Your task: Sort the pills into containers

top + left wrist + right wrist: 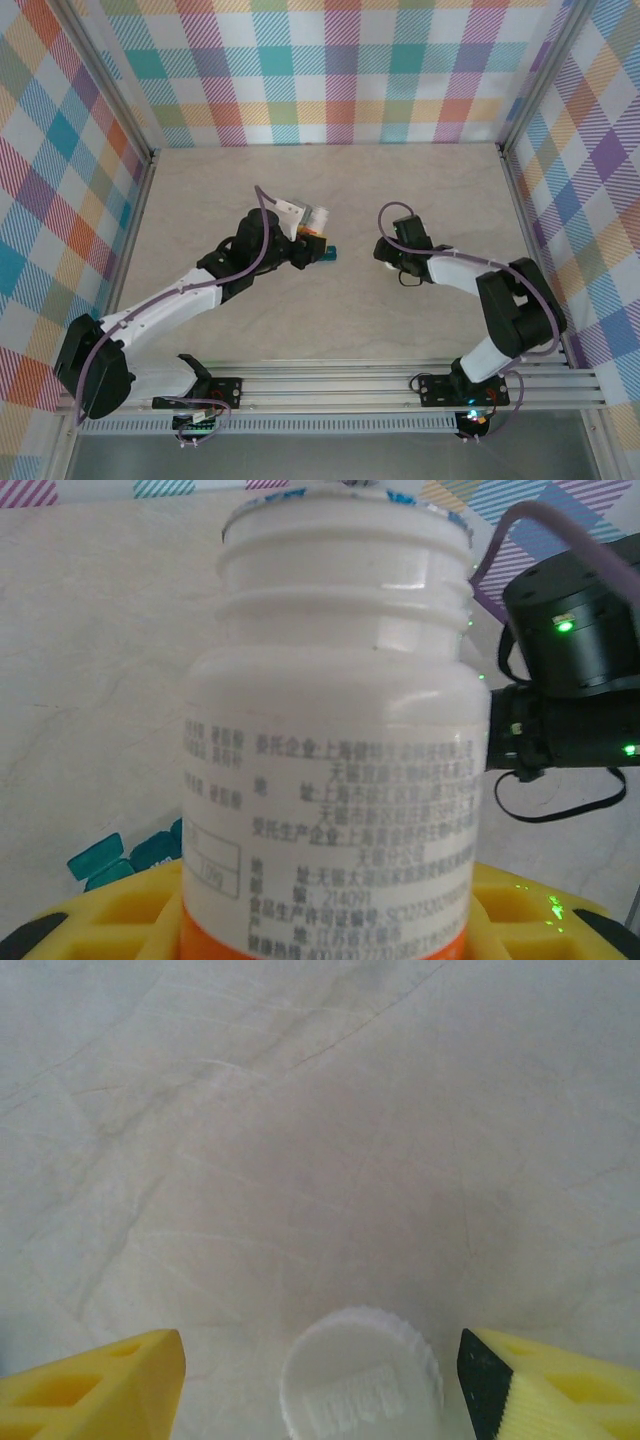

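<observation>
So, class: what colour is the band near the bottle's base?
Orange band on the white bottle; clearest in the left wrist view.

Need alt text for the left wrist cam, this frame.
Close up, an uncapped white bottle with printed text and an orange band, held in the left gripper. The teal containers peek out behind it at lower left on the pale table; the right arm's black housing with green lights is at right.

The left arm (pixel 170 300) stretches out toward the middle. The left gripper (pixel 312 238) is squeezed tight around a white bottle (pixel 330 780). The right arm (pixel 470 275) bends inward. The right gripper (pixel 322 1360) points down, its yellow fingers (pixel 100 1390) wide apart.
</observation>
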